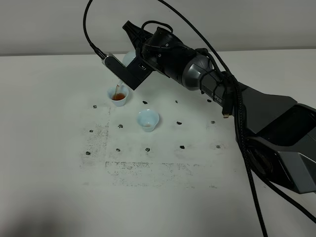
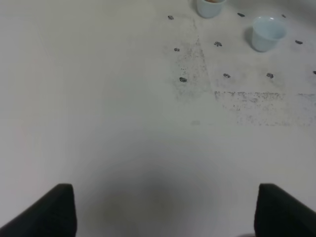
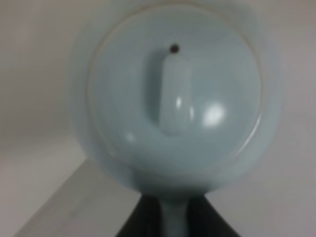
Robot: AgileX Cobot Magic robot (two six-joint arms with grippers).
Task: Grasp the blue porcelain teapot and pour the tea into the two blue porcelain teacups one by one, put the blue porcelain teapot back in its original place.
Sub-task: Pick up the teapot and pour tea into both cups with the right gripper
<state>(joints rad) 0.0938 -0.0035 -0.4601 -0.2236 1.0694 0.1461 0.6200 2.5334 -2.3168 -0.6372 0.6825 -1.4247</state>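
Observation:
The blue porcelain teapot fills the right wrist view, lid and knob facing the camera. Its loop handle sits between the dark fingers of my right gripper, which is shut on it. In the high view only a sliver of the teapot shows behind the wrist. It is tipped, and a thin brown stream falls into the left teacup, which holds tea. The other teacup stands to its right and nearer. My left gripper hangs open over bare table, far from both teacups.
The white table carries small black dot marks and a smudged grey rectangle near the cups. My right arm and its cables stretch across the right side of the high view.

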